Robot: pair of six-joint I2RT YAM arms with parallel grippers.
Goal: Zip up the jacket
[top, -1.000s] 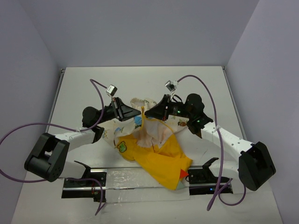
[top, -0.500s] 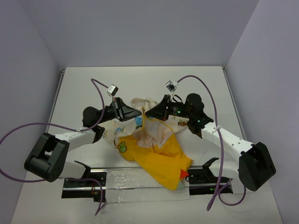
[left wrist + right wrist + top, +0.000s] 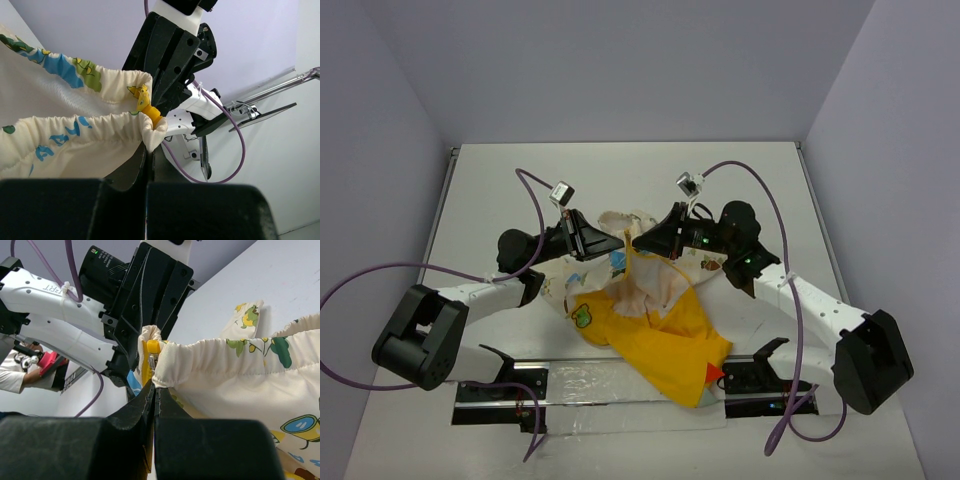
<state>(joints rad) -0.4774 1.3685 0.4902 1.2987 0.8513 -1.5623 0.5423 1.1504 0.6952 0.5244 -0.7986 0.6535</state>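
The jacket (image 3: 655, 335) lies crumpled on the white surface (image 3: 620, 180) between the two arms, with its yellow part toward the near edge and its cream printed part raised at the far side. The left hand (image 3: 150, 150) is closed tight on the gathered cream hem. The right hand (image 3: 154, 385) is pinched closed on the hem just beside the yellow zipper (image 3: 151, 352), tip to tip with the left.
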